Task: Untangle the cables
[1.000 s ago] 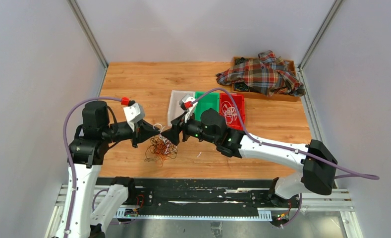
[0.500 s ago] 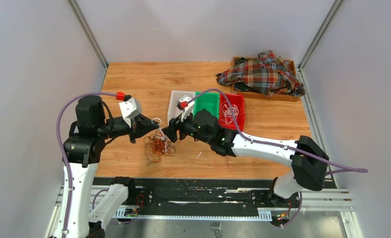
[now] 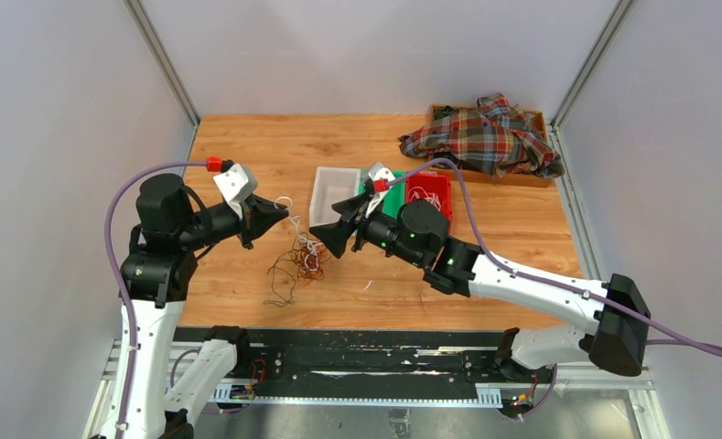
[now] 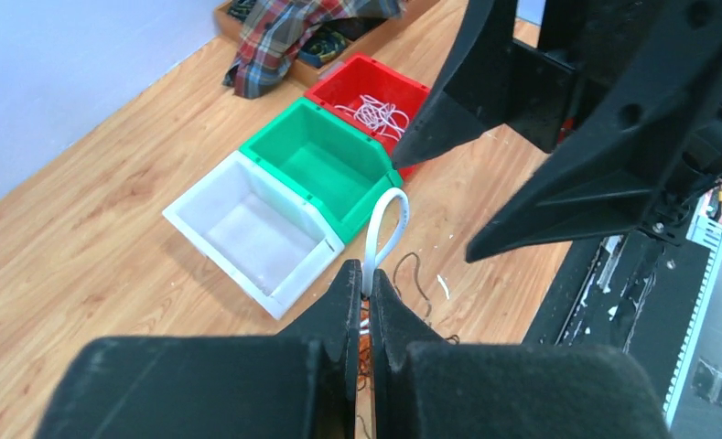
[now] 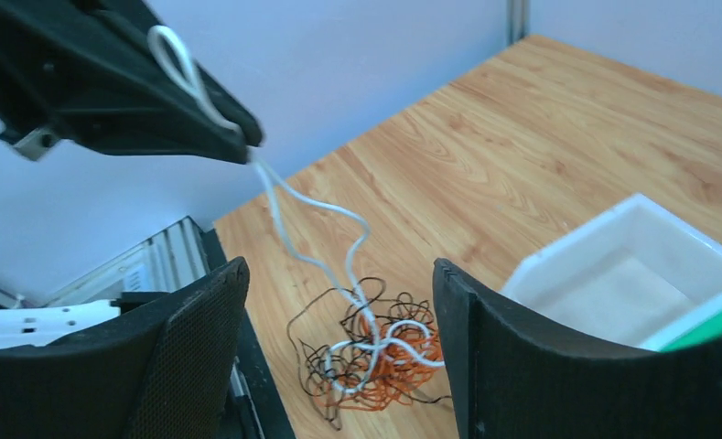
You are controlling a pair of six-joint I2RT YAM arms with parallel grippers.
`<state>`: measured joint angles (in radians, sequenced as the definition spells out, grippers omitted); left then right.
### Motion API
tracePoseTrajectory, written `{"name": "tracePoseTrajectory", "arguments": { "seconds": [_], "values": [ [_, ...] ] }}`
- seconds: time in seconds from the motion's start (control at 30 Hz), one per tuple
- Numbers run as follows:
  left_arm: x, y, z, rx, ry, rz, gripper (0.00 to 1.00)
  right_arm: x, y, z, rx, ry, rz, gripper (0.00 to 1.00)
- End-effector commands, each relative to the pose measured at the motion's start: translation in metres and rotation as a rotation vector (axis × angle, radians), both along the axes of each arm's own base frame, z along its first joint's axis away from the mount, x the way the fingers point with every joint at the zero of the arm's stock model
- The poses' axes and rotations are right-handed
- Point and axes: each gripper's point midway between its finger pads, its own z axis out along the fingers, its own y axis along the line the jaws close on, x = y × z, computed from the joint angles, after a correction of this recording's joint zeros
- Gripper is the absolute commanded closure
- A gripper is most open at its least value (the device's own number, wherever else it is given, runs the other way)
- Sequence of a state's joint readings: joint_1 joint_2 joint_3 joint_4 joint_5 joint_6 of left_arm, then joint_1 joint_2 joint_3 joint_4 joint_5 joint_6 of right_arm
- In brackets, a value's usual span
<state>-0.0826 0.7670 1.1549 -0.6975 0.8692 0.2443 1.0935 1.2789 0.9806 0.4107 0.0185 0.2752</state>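
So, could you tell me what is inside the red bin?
Loose white cables lie in the red bin; one corner is hidden behind the right gripper.

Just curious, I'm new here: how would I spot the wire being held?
Find the wooden table, then the wire tangle near its front. One white wire rises from it into the left claw; the rest lie slack.

cables (image 5: 375,361) — white, orange, black | white bin (image 4: 247,224) | green bin (image 4: 325,160) | red bin (image 4: 361,87) | cloth (image 3: 485,137) — plaid | table (image 3: 265,146) wood-grain
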Motion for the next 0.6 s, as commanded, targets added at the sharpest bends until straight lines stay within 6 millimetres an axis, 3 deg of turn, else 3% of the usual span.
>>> {"name": "tracePoseTrajectory", "arguments": {
  "seconds": [0.0,0.1,0.3,0.57],
  "values": [
    [0.007,-0.002,0.012,-0.060,0.001,0.038,0.99,-0.020,0.016,0.024,0.059,-0.050,0.136,0.27],
    [0.005,-0.005,0.016,-0.069,0.006,0.027,0.99,-0.026,0.030,0.029,0.057,-0.062,0.196,0.27],
    [0.001,-0.011,0.026,-0.092,0.017,0.002,0.99,-0.009,0.059,0.020,0.023,-0.052,0.181,0.32],
    [-0.021,-0.020,0.061,-0.136,-0.031,-0.083,1.00,0.021,0.079,-0.029,-0.031,0.039,0.113,0.48]
  ]
}}
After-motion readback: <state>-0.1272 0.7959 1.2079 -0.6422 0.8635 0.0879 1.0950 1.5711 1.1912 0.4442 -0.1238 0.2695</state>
